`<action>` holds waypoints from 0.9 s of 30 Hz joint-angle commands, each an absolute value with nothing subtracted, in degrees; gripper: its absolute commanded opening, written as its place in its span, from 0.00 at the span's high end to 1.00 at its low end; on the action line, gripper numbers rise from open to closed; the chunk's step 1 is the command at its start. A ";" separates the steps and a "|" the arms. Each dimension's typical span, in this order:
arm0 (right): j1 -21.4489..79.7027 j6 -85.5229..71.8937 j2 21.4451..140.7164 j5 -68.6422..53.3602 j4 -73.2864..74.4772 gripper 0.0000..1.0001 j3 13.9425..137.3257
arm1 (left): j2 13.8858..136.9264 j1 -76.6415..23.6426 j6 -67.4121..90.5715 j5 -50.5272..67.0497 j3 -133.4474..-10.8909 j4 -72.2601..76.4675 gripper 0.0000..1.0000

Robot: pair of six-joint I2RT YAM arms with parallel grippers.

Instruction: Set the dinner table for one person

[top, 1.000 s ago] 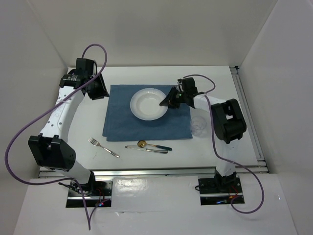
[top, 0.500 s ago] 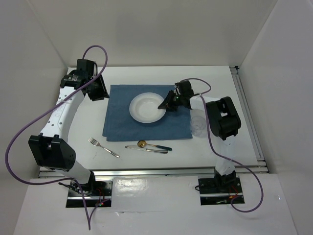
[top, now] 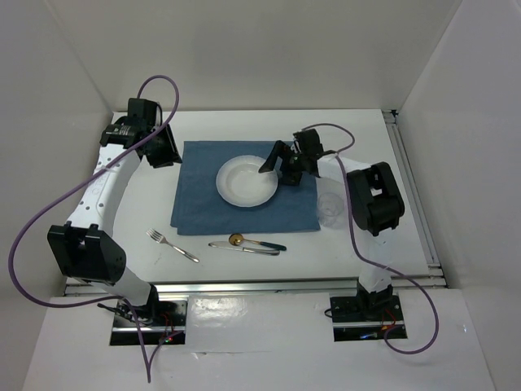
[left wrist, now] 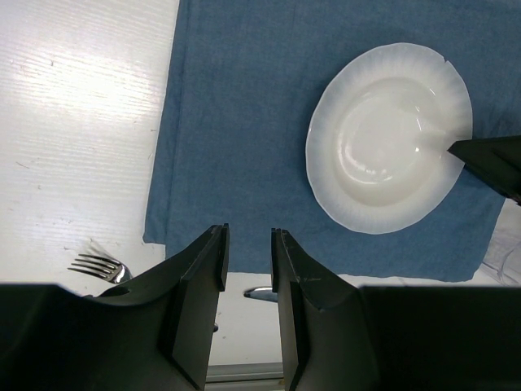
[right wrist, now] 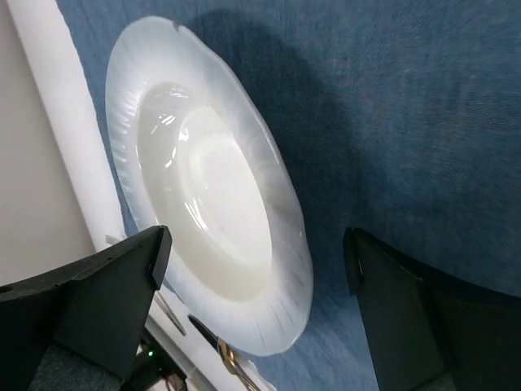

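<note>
Top external | right end effector [top: 273, 160] splayed wide, angled over plate [top: 234, 184]

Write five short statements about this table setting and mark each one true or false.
1. The plate lies on the blue placemat. True.
2. The fork lies on the placemat. False: it lies on the bare dinner table, off the placemat's near left corner.
3. The right tool is shut on the plate's rim. False: its fingers stand wide apart and grip nothing.
4. The clear glass stands by the placemat's near right corner. True.
5. The left tool holds the knife. False: nothing is between its fingers, and the knife lies on the table in front of the placemat.
</note>
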State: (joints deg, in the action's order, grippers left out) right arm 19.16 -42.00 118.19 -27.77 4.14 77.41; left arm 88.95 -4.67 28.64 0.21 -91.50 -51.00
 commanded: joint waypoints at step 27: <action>-1.67 -25.05 64.07 -3.24 36.48 0.04 54.85 | 81.74 -4.39 32.52 4.39 -84.29 -42.28 0.55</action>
State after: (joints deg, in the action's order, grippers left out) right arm -1.19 -27.18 63.22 3.29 34.39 57.28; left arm 83.46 -4.58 33.04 2.76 -83.44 -45.15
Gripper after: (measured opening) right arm 0.961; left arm 0.445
